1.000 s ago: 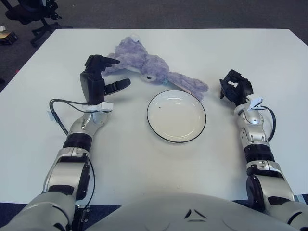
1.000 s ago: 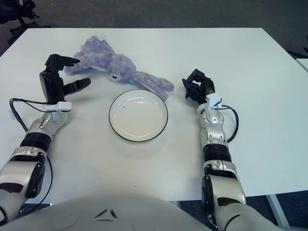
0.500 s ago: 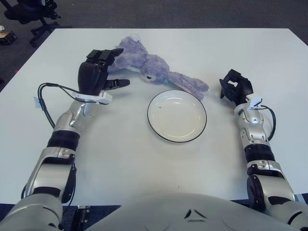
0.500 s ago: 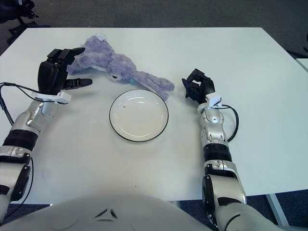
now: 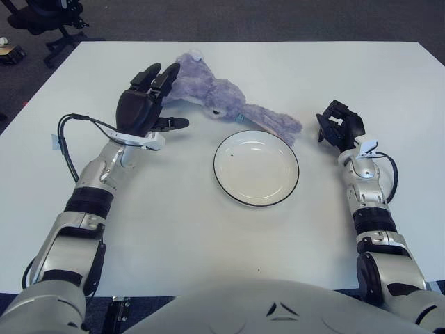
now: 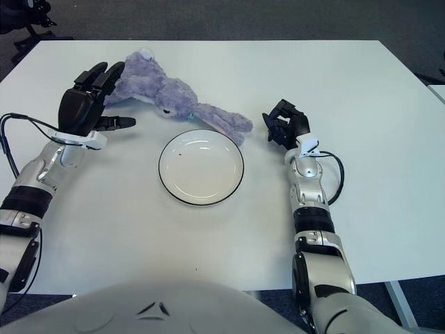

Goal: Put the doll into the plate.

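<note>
Purple plush doll [image 5: 215, 102] lies sprawled flat on the white table [image 5: 208, 236], stretched diagonally behind the plate [image 5: 256, 168]; its trailing end sits just beside the plate's far rim, whether touching or not I can't tell. Plate is empty, so the task looks not yet started on the placing side. Left hand [image 5: 144, 106] is up at the doll's left end, fingers spread wide and thumb out, gripping nothing; it overlaps the doll's edge in view, likely lined up for a grab, contact unclear. Right hand [image 5: 340, 126] shows to the right of the plate, fingers curled in, holding nothing, apart from the doll. Room: bare tabletop all round the plate, short clear path from doll to plate. Doll is near the far table edge but not hanging over. Left wrist cable [image 5: 69, 142] loops on the table, away from the path.
</note>
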Controlling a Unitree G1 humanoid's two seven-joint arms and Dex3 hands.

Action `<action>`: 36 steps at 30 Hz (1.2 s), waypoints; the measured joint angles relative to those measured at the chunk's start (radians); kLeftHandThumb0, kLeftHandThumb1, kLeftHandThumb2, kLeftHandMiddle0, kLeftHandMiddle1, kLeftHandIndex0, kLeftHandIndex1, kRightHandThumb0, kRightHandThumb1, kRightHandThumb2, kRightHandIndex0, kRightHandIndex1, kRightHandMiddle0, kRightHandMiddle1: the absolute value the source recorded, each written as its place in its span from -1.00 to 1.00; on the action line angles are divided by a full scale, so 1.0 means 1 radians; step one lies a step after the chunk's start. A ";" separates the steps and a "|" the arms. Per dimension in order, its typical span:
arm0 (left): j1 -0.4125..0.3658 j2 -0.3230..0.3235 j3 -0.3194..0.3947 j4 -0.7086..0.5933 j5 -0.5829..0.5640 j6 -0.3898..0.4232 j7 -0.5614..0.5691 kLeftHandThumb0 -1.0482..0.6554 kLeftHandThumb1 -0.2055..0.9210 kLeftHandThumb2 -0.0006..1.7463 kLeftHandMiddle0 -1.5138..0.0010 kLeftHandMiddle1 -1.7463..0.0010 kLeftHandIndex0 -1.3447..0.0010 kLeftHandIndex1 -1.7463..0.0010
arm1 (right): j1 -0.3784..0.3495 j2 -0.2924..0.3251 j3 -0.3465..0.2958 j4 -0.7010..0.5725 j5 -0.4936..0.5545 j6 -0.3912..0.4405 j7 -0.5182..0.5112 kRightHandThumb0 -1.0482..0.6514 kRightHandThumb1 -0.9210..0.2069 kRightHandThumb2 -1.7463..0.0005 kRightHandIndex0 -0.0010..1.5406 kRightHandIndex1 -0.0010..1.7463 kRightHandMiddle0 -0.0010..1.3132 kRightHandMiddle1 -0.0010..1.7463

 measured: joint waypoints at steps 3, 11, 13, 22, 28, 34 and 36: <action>-0.001 0.004 -0.006 -0.005 0.004 0.019 0.004 -0.74 1.00 -0.70 0.53 1.00 0.64 0.99 | -0.002 -0.001 0.000 0.004 0.000 -0.001 0.002 -0.20 -1.00 0.63 0.32 1.00 0.06 1.00; -0.010 0.008 -0.023 -0.005 0.008 0.053 0.005 -0.75 1.00 -0.69 0.52 0.99 0.65 1.00 | -0.004 -0.002 0.000 0.010 0.001 -0.006 0.012 -0.20 -1.00 0.63 0.32 1.00 0.06 1.00; -0.017 0.008 -0.025 -0.001 0.005 0.057 0.003 -0.75 1.00 -0.69 0.52 0.99 0.65 1.00 | -0.005 -0.002 -0.001 0.010 0.002 -0.006 0.014 -0.20 -1.00 0.63 0.31 1.00 0.06 1.00; -0.056 0.008 -0.037 0.029 -0.008 0.082 -0.003 -0.77 1.00 -0.69 0.51 0.99 0.66 1.00 | -0.008 -0.002 -0.001 0.013 0.003 -0.006 0.023 -0.20 -1.00 0.63 0.30 1.00 0.06 1.00; -0.076 0.008 -0.045 0.044 -0.009 0.110 0.000 -0.77 1.00 -0.69 0.51 0.99 0.65 1.00 | -0.009 -0.002 -0.001 0.013 0.003 -0.003 0.024 -0.20 -1.00 0.63 0.30 1.00 0.06 1.00; -0.110 0.005 -0.063 0.084 0.002 0.160 0.028 -0.78 1.00 -0.67 0.49 0.99 0.65 0.99 | -0.011 -0.002 -0.001 0.012 0.003 0.004 0.027 -0.20 -1.00 0.63 0.29 1.00 0.06 1.00; -0.125 0.003 -0.069 0.101 0.006 0.178 0.039 -0.78 1.00 -0.67 0.49 0.99 0.64 0.99 | -0.012 -0.002 -0.001 0.012 0.003 0.008 0.029 -0.20 -1.00 0.63 0.29 1.00 0.06 1.00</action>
